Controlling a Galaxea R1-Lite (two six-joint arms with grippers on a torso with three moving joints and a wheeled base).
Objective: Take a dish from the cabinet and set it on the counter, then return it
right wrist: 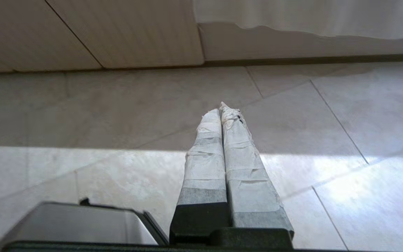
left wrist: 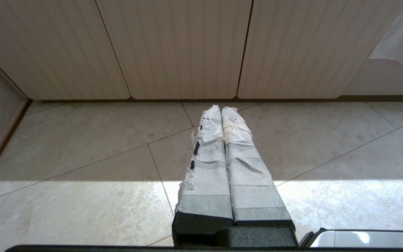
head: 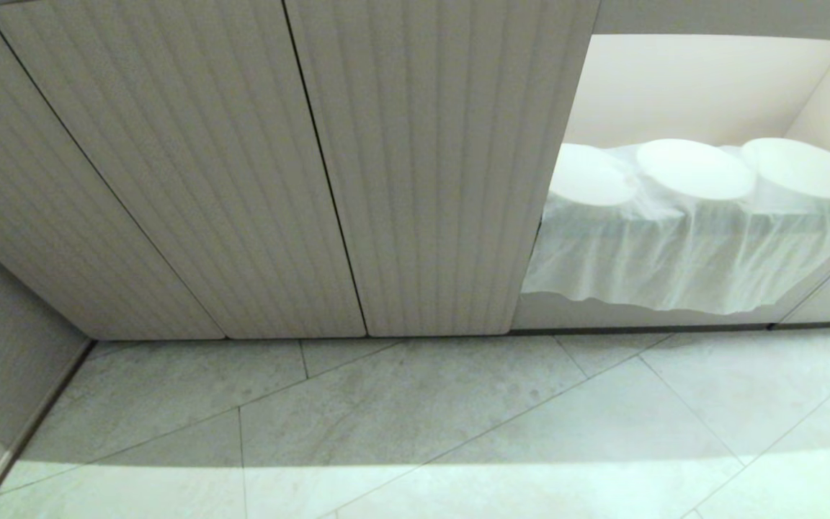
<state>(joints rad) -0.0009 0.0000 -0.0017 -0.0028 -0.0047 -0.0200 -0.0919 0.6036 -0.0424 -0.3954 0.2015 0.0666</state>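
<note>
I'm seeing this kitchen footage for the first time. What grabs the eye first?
The open niche at the head view's right, where three white round dishes sit in a row on a sheer white cloth draped over the front. Left of it stand the closed ribbed cabinet doors above a grey tiled floor. In the wrist views, the left gripper and right gripper, both tape-wrapped, are shut and empty above that floor.

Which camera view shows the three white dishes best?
The head view: all three white dishes show in the open niche, the left one partly cut off by the cabinet door. The left and right wrist views catch only the hanging cloth edge.
</note>
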